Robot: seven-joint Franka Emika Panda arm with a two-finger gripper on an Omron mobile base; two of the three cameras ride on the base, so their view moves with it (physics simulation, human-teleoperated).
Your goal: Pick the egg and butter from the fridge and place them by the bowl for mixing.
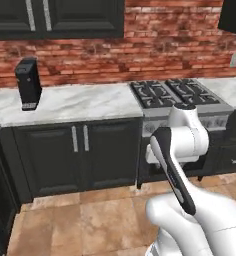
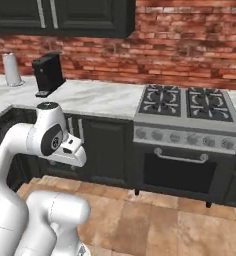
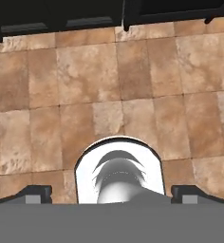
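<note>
I am seeing one stove [image 2: 187,107], one coffee machine [image 1: 28,84] and one paper roll [image 2: 11,69] sitting on the marble worktop [image 1: 85,102]. My gripper [image 3: 112,193] is pointing at the tiled floor [image 3: 109,90], fingers spread wide apart, holding nothing.

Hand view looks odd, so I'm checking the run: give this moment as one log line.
gripper: open, empty, pointing at floor tiles | arm folded before stove | coffee maker on counter | nothing fetched yet
</note>
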